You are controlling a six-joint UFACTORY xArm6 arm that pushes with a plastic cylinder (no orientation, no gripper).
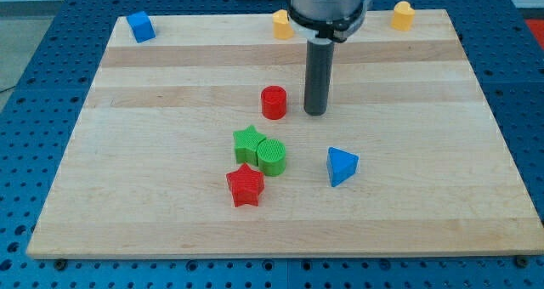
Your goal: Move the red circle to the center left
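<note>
The red circle (274, 102) is a short red cylinder standing near the middle of the wooden board (153, 178). My tip (315, 112) is just to the view's right of it, a small gap apart, not touching. Below the red circle sit a green star (248, 142) and a green circle (272, 156), touching each other. A red star (246, 185) lies just below them.
A blue triangle (342, 166) lies to the right of the green circle. A blue cube (141, 26) sits at the board's top left corner. Two yellow blocks stand at the top edge, one (282, 24) beside the arm and one (403, 15) further right.
</note>
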